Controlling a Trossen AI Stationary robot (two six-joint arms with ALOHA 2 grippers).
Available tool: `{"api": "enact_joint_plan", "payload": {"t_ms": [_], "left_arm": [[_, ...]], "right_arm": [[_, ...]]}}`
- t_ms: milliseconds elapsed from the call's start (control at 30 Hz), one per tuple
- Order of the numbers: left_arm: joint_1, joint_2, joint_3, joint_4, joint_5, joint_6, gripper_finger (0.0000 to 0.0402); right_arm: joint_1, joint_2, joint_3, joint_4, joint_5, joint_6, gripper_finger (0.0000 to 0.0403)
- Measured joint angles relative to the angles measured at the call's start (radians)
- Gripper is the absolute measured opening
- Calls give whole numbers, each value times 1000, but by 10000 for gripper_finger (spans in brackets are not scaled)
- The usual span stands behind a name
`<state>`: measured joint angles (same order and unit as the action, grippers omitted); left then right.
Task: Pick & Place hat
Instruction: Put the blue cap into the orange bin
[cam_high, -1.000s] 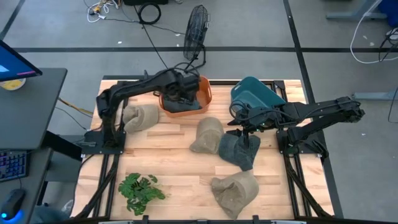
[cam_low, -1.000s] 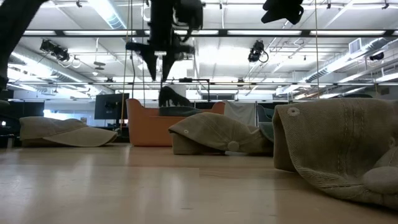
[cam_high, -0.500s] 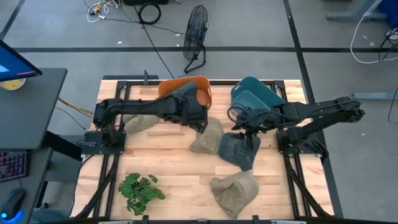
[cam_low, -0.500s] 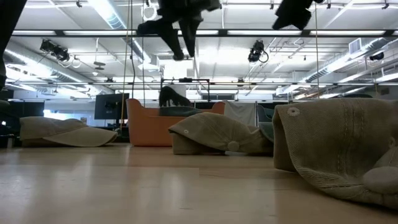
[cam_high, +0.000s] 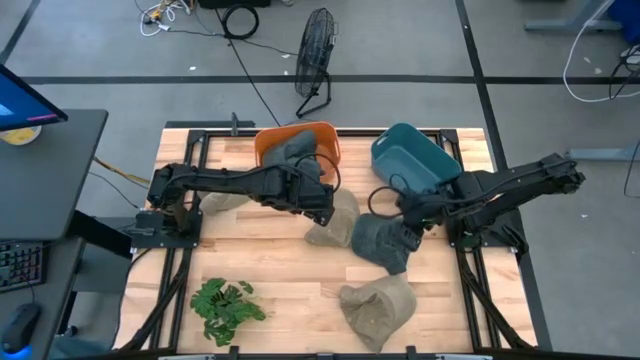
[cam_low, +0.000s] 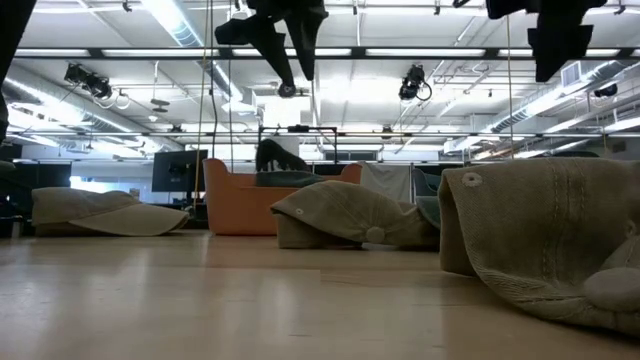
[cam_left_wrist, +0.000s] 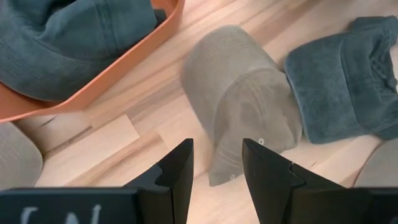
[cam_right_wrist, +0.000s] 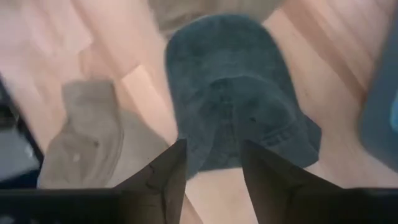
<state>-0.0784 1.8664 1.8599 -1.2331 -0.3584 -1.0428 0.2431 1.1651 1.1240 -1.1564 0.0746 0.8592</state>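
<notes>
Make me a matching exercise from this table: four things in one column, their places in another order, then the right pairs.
Things
1. dark grey-blue cloth cap
2. potted green leafy plant
3. orange plastic bin
4. tan cloth cap in the table's middle

Places
A. near edge of the wooden table, on the left arm's side
B. far edge, beside the teal bin
C. under the right gripper
D. under the left gripper

Pairs: 1-C, 2-A, 3-B, 4-D
</notes>
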Motion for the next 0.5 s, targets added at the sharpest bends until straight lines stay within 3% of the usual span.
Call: {"api": "enact_joint_plan", "payload": {"t_ms": [100,233,500], "left_arm": [[0,0,0,0,0,-1,140],[0,0,0,0,0,1,140],[-5,1,0,0,0,0,140]], "right_arm": [[1,20,0,17,27,74,151],[7,81,0,20,15,56,156],[35,265,0,30,-76,-5,178]]}}
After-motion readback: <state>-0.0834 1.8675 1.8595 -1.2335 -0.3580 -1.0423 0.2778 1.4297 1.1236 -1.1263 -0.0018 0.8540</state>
